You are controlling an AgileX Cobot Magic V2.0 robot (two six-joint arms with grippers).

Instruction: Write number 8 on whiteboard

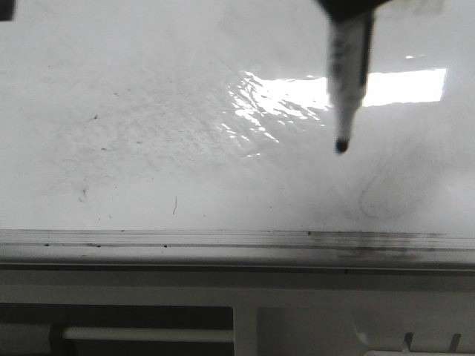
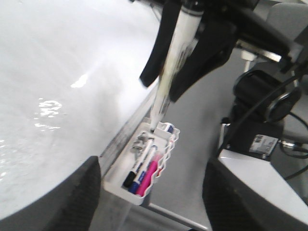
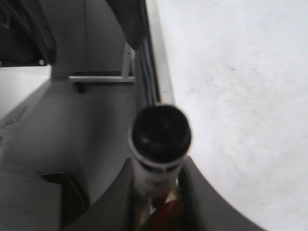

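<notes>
The whiteboard point(image 1: 148, 111) is glossy white with grey smudges, specks and a silver edge rail point(image 1: 223, 239). No black number 8 shows on it, only faint grey erased curves point(image 1: 378, 196). My right gripper point(image 3: 156, 166) is shut on a white marker point(image 1: 349, 74) with a black tip point(image 1: 341, 146). The marker points down over the right part of the board; I cannot tell whether the tip touches. The left wrist view also shows this gripper point(image 2: 180, 57) and the marker point(image 2: 166, 86). My left gripper point(image 2: 153, 166) is open and empty, off the board's edge.
A white tray point(image 2: 115, 179) hangs on the board's rail and holds several markers, black, blue and pink point(image 2: 149, 175). Beyond the board's edge are grey floor, a black robot base and cables point(image 2: 260, 106). A bright light glare point(image 1: 401, 85) lies on the board.
</notes>
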